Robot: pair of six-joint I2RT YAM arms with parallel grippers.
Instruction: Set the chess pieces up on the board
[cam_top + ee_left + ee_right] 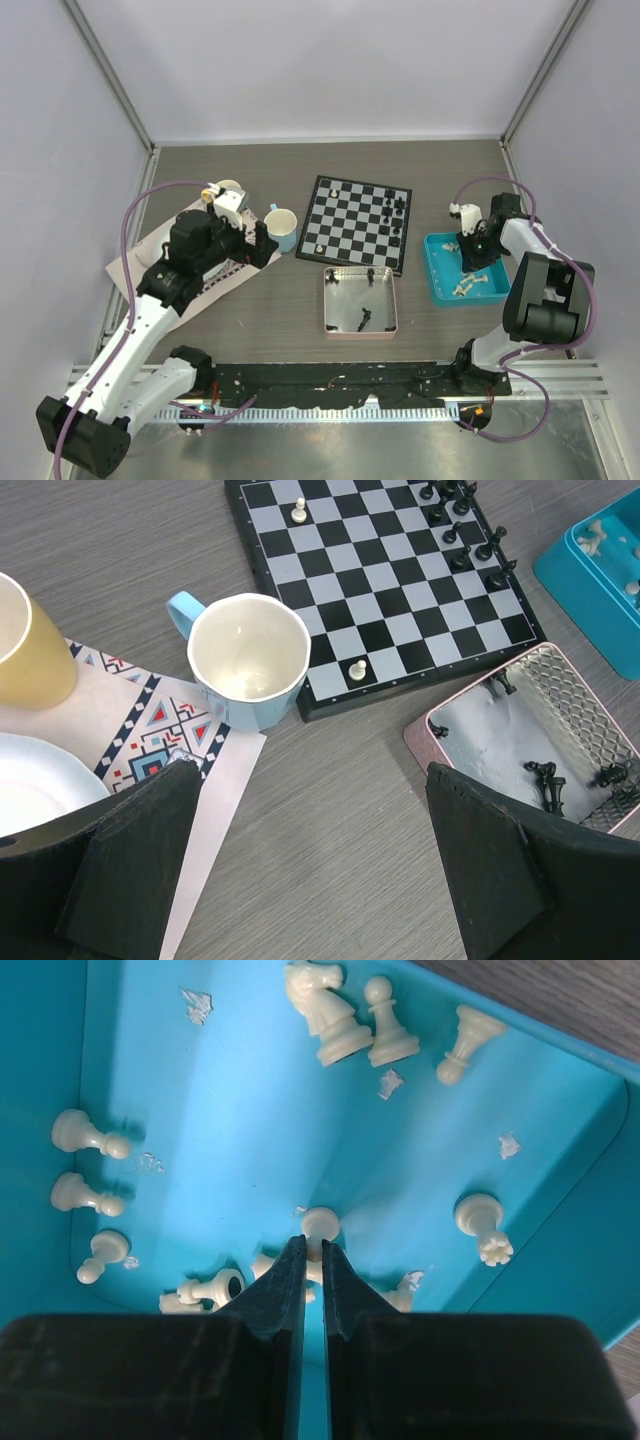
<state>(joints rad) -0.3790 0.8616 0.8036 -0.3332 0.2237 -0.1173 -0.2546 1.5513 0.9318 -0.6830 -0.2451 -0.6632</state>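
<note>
The chessboard [358,222] lies mid-table, with black pieces [462,540] along its right edge and two white pawns [356,670] on it. Several off-white pieces [325,1005] lie in the blue tray [445,270]. My right gripper [312,1245] is down in that tray [250,1090], its jaws shut on the stem of a white piece [321,1223]. Black pieces [548,780] lie in the pink tray [345,295]. My left gripper [310,810] is open and empty above the bare table, left of the pink tray [480,730].
A blue cup [250,660] stands at the board's near-left corner. A yellow cup [25,640] and a white plate [40,780] sit on a patterned placemat [150,710] at the left. White walls close in the table.
</note>
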